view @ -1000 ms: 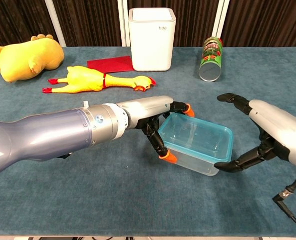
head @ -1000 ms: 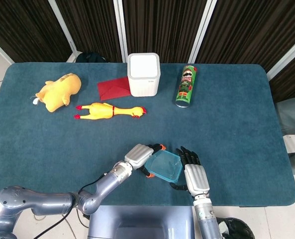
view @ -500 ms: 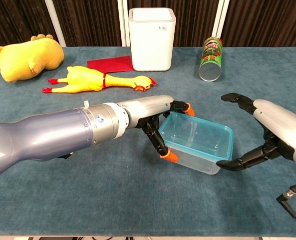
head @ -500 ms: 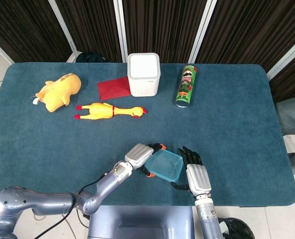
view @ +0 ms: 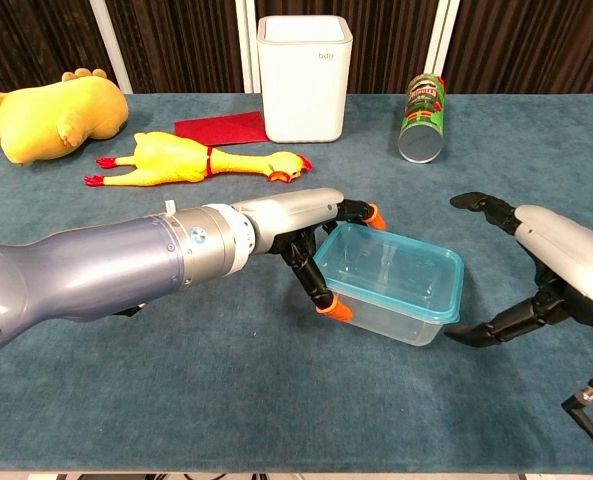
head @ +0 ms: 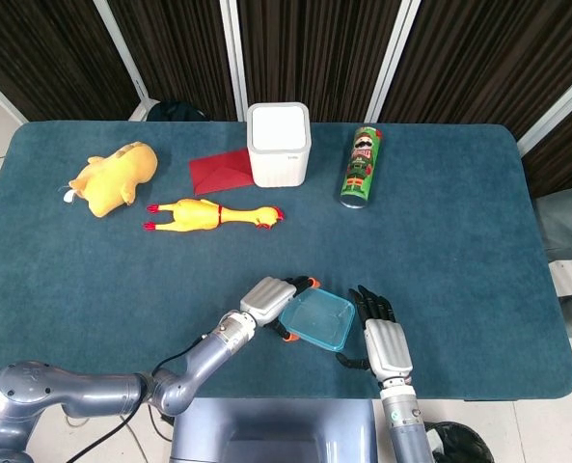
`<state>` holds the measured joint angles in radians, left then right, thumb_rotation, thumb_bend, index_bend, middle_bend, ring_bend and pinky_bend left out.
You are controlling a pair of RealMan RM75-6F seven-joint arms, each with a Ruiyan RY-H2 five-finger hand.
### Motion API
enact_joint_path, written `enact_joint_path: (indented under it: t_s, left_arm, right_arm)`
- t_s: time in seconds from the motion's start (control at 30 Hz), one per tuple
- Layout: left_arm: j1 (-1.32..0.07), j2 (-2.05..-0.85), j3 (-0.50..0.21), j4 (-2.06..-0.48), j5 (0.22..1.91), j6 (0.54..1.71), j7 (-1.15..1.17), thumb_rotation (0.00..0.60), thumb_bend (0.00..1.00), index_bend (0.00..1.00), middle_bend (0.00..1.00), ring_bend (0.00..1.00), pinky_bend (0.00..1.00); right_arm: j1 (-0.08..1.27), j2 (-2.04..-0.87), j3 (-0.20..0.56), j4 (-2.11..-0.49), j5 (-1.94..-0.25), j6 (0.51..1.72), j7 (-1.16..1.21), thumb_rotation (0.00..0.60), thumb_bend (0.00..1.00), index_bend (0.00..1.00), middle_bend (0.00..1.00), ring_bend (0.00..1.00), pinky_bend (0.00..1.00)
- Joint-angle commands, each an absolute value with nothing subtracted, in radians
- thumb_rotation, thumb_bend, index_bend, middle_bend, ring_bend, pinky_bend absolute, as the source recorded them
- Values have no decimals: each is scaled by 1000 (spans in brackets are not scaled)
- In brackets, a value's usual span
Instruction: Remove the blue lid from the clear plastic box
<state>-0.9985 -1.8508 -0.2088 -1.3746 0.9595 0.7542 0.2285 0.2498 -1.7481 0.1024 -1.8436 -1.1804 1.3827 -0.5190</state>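
Note:
A clear plastic box with a blue lid (view: 390,281) (head: 316,320) sits near the table's front edge. My left hand (view: 311,235) (head: 269,299) grips the box's left end, with orange fingertips (view: 333,307) on its near and far corners. Just right of the box, my right hand (view: 551,280) (head: 384,345) is spread open. Its fingertips stand apart from the box's right end and hold nothing.
At the back stand a white bin (view: 305,63) and a green chip can (view: 422,118) lying on its side. A red cloth (view: 221,127), a rubber chicken (view: 196,158) and a yellow plush toy (view: 51,113) lie at the back left.
My right hand has barely moved, its fingertips still beside the box's right end. The box has stayed nearly in place with my left hand.

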Motion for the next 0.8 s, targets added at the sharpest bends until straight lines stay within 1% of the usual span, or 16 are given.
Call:
enact_joint_path:
  t_s: [0.03, 0.8]
  left_arm:
    - [-997, -1850, -208, -1377, 959, 753, 226, 600, 220, 275, 298, 302, 444]
    - [-1007, -1848, -200, -1377, 948, 746, 250, 600, 220, 280, 299, 303, 452]
  right_arm:
    - [251, -1749, 105, -1839, -1177, 1382, -521, 600, 217, 0, 0, 0, 0]
    - [267, -1745, 131, -1891, -1168, 1387, -520, 600, 216, 0, 0, 0, 0]
